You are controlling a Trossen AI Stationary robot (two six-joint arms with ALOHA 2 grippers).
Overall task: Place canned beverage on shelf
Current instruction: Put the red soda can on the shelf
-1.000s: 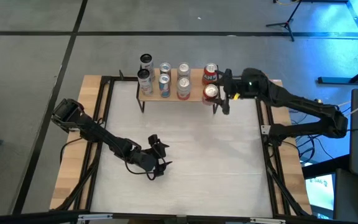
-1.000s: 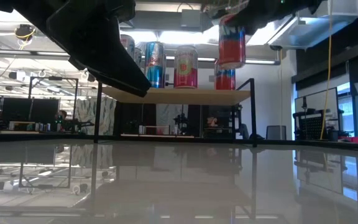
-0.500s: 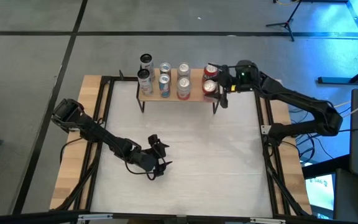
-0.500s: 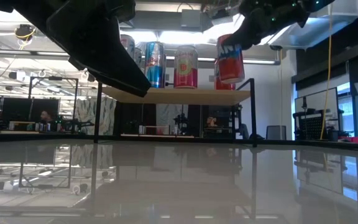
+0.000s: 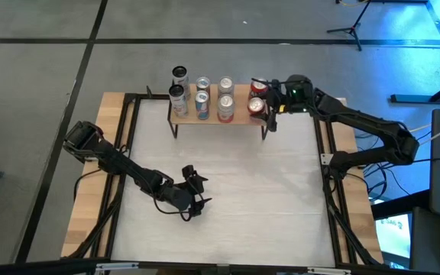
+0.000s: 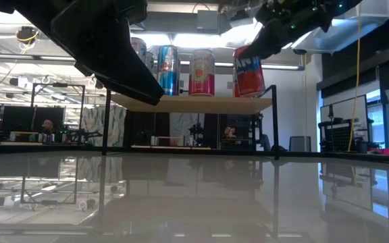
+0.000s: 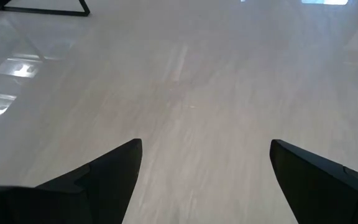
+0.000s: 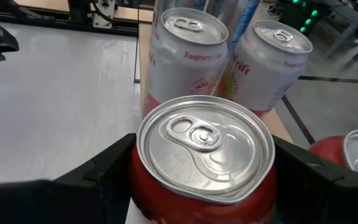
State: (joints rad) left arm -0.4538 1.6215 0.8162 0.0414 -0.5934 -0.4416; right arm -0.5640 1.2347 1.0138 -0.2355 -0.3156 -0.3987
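The right gripper (image 5: 268, 108) is clasping a red can (image 5: 257, 106), tilted, at the shelf's (image 5: 212, 117) right end, upper centre. Seven other cans are standing there. The left gripper (image 5: 197, 200), lower left, is gaping, holding nothing.

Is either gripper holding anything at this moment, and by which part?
The right gripper holds a red can by its sides just under the rim, at the shelf end. The left gripper is open and holds nothing.
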